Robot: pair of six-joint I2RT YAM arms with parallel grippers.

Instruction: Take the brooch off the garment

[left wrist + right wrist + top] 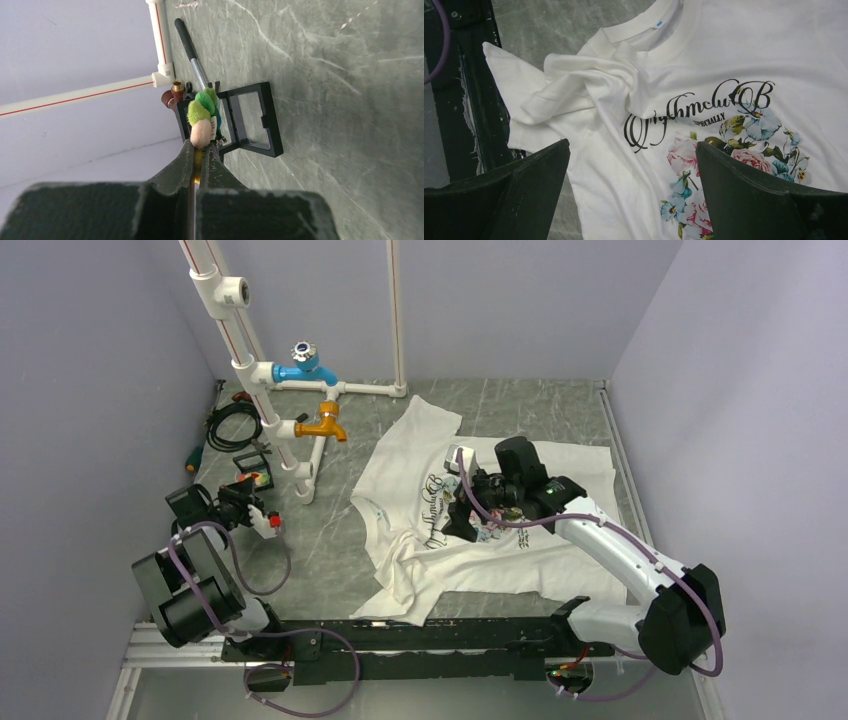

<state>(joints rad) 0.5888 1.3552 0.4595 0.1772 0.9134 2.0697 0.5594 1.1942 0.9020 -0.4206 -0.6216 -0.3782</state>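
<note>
My left gripper (266, 519) is shut on the brooch (202, 117), a small fuzzy piece in green, peach, yellow and blue that sticks out past the fingertips (186, 155). It hangs just above the table at the far left, well away from the garment. The garment (420, 455) is a white T-shirt with a rose print (744, 150) and black cursive lettering, lying rumpled at the table's middle. My right gripper (462, 524) hovers open and empty over the shirt's chest (614, 60), one finger at each side of the print's left edge.
An open black case (250, 122) lies on the table just beyond the brooch; it also shows in the top view (253, 472). A white pipe frame (262, 390) with a blue valve and a brass tap (325, 426) stands at the back left. Cables and a tool (225, 425) lie by the left wall.
</note>
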